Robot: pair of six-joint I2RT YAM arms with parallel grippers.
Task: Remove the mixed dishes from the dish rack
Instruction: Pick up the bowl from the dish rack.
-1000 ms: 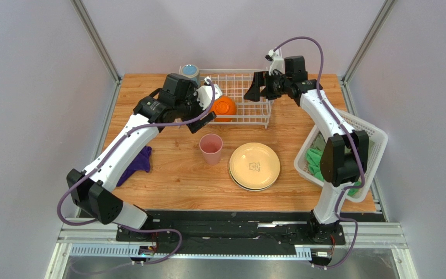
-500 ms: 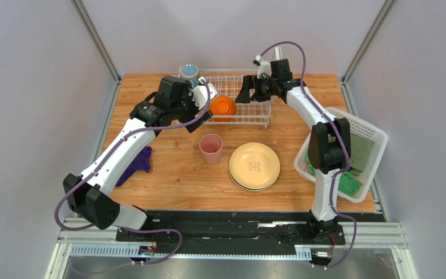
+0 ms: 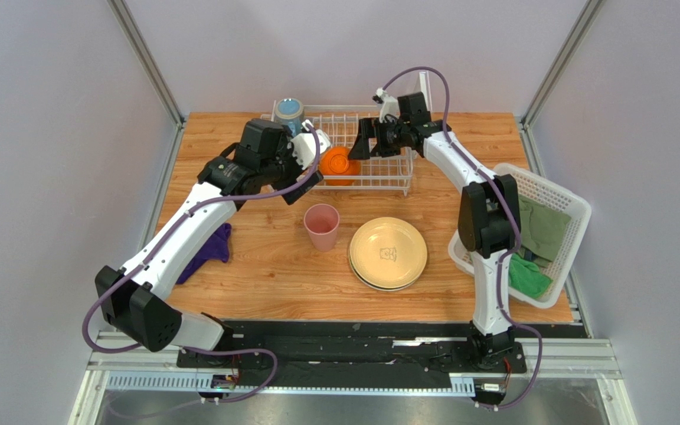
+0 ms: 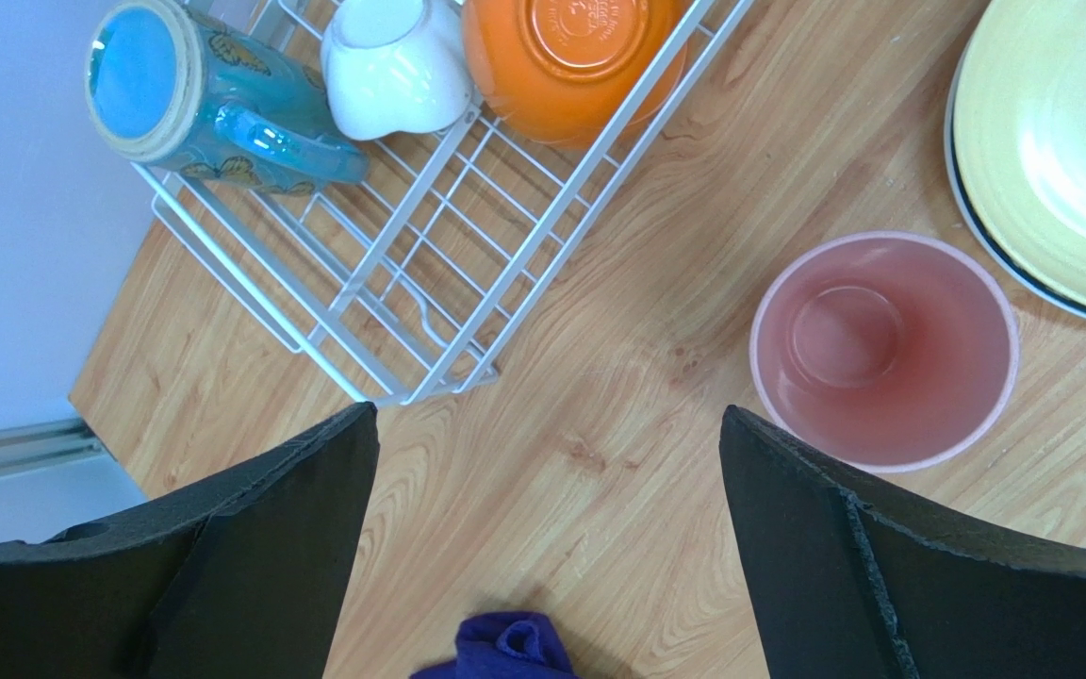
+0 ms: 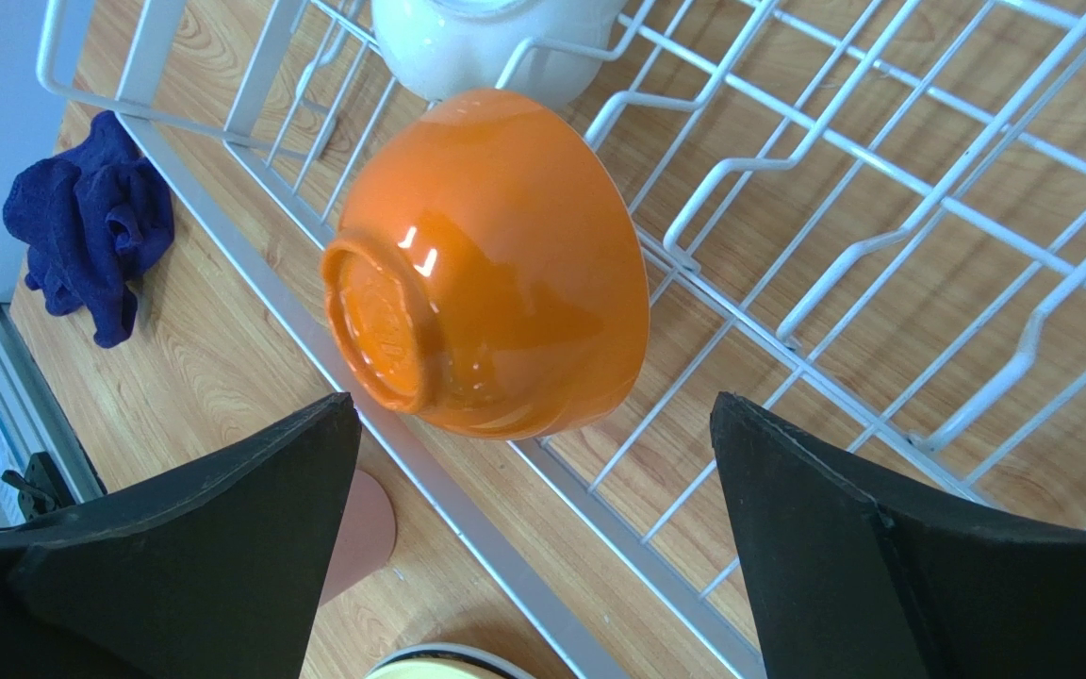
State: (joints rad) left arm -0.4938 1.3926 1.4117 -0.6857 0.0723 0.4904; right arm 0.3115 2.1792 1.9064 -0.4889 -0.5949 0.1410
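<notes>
Black fingers of the right gripper (image 5: 532, 410) are spread wide over an orange bowl (image 5: 492, 269) tipped on its side in the white wire rack (image 3: 388, 164); the left gripper (image 4: 546, 418) is likewise spread, empty, above the wooden table (image 3: 264, 274) beside a pink tumbler (image 4: 882, 347). The table is enclosed by plain grey walls (image 3: 343, 53) and metal posts (image 3: 145, 57).

No legible text, labels or numbers
</notes>
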